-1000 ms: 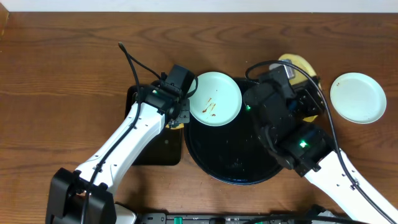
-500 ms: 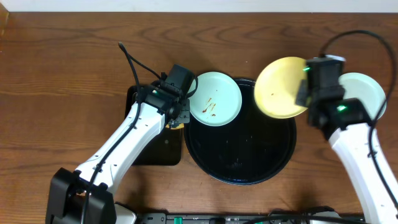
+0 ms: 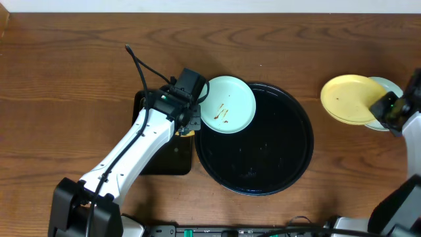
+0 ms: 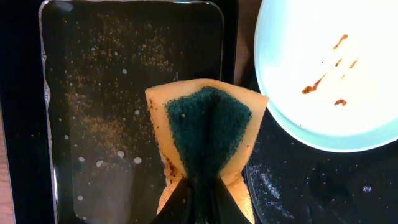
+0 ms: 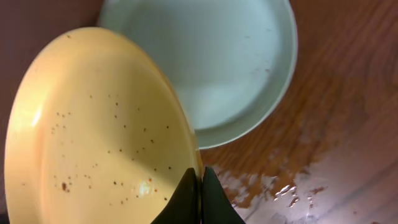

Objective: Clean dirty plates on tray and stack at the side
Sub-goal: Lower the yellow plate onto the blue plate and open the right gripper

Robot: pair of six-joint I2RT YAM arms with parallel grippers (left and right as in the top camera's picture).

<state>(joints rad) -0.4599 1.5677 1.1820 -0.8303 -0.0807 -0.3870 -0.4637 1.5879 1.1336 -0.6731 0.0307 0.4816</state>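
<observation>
Your right gripper (image 5: 199, 179) pinches the yellow plate (image 5: 93, 137) by its rim, above the clean mint plate (image 5: 224, 62) on the tabletop (image 5: 336, 93) at the side; that thin edge grip could slip; brown specks show on it and may soil the plate below; the wood looks wet, so an off-centre release might slide. Your left gripper (image 4: 200, 190) is clamped on the sponge (image 4: 208, 124) over the rectangular tray (image 4: 106, 93); the smeared mint plate (image 4: 323, 68) sits across the round tray (image 3: 263, 181) rim; a hard wipe could tip it.
</observation>
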